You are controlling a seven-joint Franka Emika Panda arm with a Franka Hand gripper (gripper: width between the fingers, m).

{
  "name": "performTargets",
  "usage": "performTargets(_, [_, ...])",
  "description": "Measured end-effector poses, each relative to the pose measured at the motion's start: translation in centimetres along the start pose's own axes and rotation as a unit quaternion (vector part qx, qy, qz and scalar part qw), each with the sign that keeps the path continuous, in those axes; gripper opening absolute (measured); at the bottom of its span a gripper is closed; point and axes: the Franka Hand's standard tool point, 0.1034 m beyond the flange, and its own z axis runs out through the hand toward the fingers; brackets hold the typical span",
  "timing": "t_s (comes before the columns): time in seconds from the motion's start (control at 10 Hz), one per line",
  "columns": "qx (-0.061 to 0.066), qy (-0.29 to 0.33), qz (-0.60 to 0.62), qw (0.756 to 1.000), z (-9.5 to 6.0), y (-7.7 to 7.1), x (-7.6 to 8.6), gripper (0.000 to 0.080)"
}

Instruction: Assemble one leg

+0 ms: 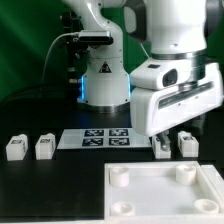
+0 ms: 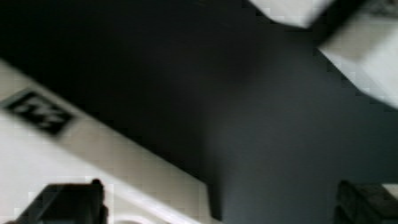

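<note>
Two-finger gripper (image 1: 172, 138) on my white robot arm hangs low over the black table (image 1: 60, 185), toward the exterior view's right. In the wrist view its dark fingertips (image 2: 71, 205) sit at opposite edges of the blurred picture with dark table and part of a white piece between them. I read the jaws as spread wide and holding nothing.

The nearest leg (image 1: 160, 147), a small white plastic rectangular post with a dark tag on its side, rests on the table just below the gripper. A second post (image 1: 187, 143) like it lies just beside, toward the exterior view's right. A third post (image 1: 45, 147) and a fourth post (image 1: 15, 148) sit well apart on the left.

The marker board (image 1: 100, 137), thin, flat and white with black square tags, lies between that far pair and the gripper. A large flat white square piece with round corner sockets (image 1: 165, 195) fills the foreground.

I judge that only a short descent separates tool from leg. I cannot tell which way its long axis runs. The plastic looks smooth, hard and blocky.
</note>
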Motion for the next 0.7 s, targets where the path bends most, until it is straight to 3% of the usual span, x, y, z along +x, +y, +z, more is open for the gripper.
performTargets(0.4, [0.014, 0.006, 0.174, 0.985, 0.4, -0.7, 0.0, 0.0649])
performTargets(0.6, [0.02, -0.032, 0.219, 0.975, 1.0, -2.9, -0.8, 0.0649])
performTargets(0.7, [0.027, -0.04, 0.241, 0.969, 1.0, -3.1, -0.8, 0.0649])
